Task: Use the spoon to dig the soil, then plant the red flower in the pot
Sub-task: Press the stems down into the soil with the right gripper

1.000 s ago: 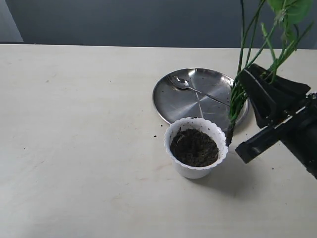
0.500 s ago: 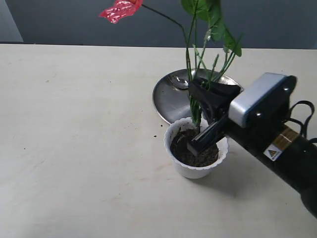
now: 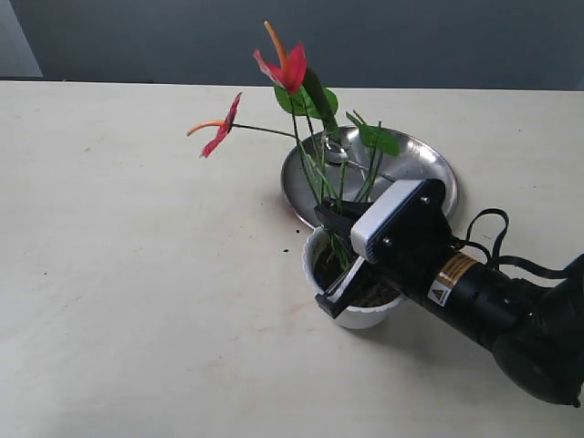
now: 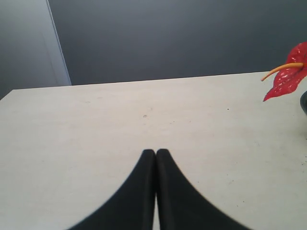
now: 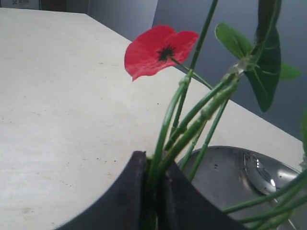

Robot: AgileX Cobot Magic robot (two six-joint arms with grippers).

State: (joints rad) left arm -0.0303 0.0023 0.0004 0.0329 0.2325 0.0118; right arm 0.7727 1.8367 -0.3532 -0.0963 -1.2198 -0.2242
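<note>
- Between my right jaws (image 3: 336,260) the flower (image 3: 290,68) stems are clamped low down, long axis rising up and away from the tips, blooms well above.
- Directly under those jaws sits the pot (image 3: 315,297), with soil (image 3: 327,269) at the stem base; I judge seating the stems is nearly done.
- Beyond the pot, the spoon (image 3: 336,151) lies on the plate (image 3: 429,164).
- My left jaws (image 4: 156,155) are together, empty, over bare surface (image 4: 96,124), far from the pot; the right arm is nearer.
</note>
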